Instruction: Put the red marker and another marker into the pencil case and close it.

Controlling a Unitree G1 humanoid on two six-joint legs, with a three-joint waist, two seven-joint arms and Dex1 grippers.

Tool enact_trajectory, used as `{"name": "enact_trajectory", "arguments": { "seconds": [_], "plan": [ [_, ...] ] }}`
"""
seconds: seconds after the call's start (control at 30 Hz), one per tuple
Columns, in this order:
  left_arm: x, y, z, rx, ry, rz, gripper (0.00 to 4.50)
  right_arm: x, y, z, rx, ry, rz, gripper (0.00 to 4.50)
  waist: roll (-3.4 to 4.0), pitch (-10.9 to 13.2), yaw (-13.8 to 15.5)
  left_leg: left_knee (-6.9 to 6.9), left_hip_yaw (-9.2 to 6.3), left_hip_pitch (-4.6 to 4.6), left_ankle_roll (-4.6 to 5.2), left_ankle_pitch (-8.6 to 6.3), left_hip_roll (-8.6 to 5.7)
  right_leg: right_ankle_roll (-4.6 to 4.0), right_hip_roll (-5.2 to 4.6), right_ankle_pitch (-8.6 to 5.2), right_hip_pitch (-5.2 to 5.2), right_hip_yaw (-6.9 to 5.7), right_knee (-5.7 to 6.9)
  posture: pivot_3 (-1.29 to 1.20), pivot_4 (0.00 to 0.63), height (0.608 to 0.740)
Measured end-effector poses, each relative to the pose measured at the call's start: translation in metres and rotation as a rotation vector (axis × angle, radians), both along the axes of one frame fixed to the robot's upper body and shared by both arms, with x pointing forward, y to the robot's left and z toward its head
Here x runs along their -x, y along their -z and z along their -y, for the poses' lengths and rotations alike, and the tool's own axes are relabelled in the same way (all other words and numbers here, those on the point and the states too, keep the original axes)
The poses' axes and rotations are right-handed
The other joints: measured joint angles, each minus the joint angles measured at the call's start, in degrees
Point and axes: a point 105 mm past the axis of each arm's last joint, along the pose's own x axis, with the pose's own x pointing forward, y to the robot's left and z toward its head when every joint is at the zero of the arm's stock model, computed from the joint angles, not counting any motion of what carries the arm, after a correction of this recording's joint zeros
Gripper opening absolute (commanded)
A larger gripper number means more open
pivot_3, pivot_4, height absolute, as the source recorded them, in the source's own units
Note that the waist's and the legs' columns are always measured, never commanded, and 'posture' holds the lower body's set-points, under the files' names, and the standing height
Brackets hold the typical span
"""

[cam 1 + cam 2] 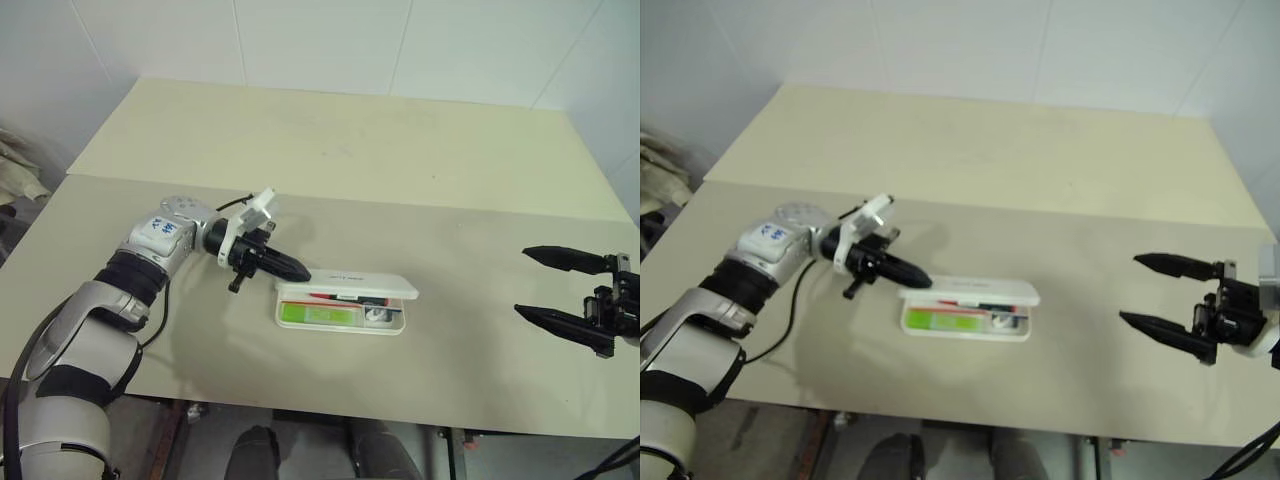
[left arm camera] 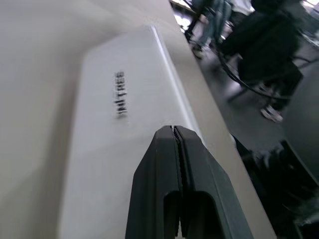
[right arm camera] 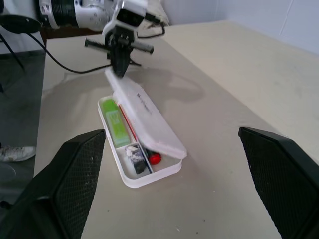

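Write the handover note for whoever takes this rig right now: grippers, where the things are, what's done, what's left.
Left gripper: jaws shut, empty, tip at the left end of the pencil case lid.
Right gripper: jaws wide open, empty, hanging over the table well to the right of the pencil case.
Green marker: lying inside the case.
Red marker: also inside, mostly hidden under the lid.
Done: both markers are in.
Left: the lid is only partly lowered, with the front of the case still gaping. Probably push it down with the left gripper until it shuts.
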Motion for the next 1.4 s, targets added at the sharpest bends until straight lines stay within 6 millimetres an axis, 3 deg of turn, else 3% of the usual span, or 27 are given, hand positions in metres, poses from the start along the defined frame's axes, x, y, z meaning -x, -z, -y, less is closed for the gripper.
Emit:
{"name": "enact_trajectory", "arguments": {
  "seconds": [0.4, 0.6, 0.77, 1.1, 1.3, 1.4],
  "plan": [
    [0.005, 0.036, -0.006, -0.162, 0.053, 0.053, 0.06, -0.015, -0.016, 0.013, -0.022, -0.052, 0.038, 4.50, 0.05, 0.03, -0.04, 0.03, 0.03, 0.03, 0.00, 0.00, 0.00, -0.01, -0.01, 0.00, 0.01, 0.05, 0.01, 0.00, 0.150, 0.740],
    [-0.001, 0.036, 0.001, -0.192, 0.085, 0.146, 0.06, -0.021, -0.015, 0.012, -0.035, -0.065, 0.024, 4.50, 0.09, 0.01, 0.10, 0.17, 0.02, 0.12, 0.05, 0.01, -0.02, -0.03, -0.04, 0.00, 0.19, 0.08, 0.01, 0.00, 0.150, 0.740],
    [-0.005, 0.037, 0.003, -0.205, 0.092, 0.190, 0.06, -0.023, -0.020, 0.011, -0.035, -0.069, 0.050, 4.50, 0.10, 0.00, -0.02, 0.29, 0.02, 0.26, 0.13, 0.06, -0.02, -0.67, -0.05, -0.20, 0.39, 0.12, 0.00, 0.00, 0.150, 0.740],
    [-0.005, 0.037, 0.009, -0.220, 0.121, 0.226, 0.06, -0.024, -0.016, 0.009, -0.029, -0.073, 0.056, 4.50, 0.13, -0.02, 0.02, 0.33, 0.02, 0.28, 0.16, 0.08, -0.02, -0.60, -0.05, -0.12, 0.43, 0.14, 0.00, 0.00, 0.150, 0.740],
    [-0.017, 0.029, 0.021, -0.112, -0.013, 0.126, 0.06, -0.027, -0.014, 0.005, -0.032, -0.081, 0.056, 4.50, 0.12, 0.01, -0.09, 0.46, 0.00, 0.10, 0.18, 0.07, -0.03, -0.55, -0.04, -0.08, 0.29, 0.13, 0.03, 0.00, 0.150, 0.740],
    [-0.024, 0.015, 0.020, -0.033, -0.130, 0.158, 0.06, -0.029, -0.015, 0.004, -0.026, -0.079, 0.060, 4.50, 0.13, 0.01, -0.43, 0.28, 0.03, 0.11, 0.21, 0.05, -0.01, 0.13, -0.04, 0.26, 0.22, 0.13, 0.03, 0.00, 0.150, 0.740]
  ]
}}
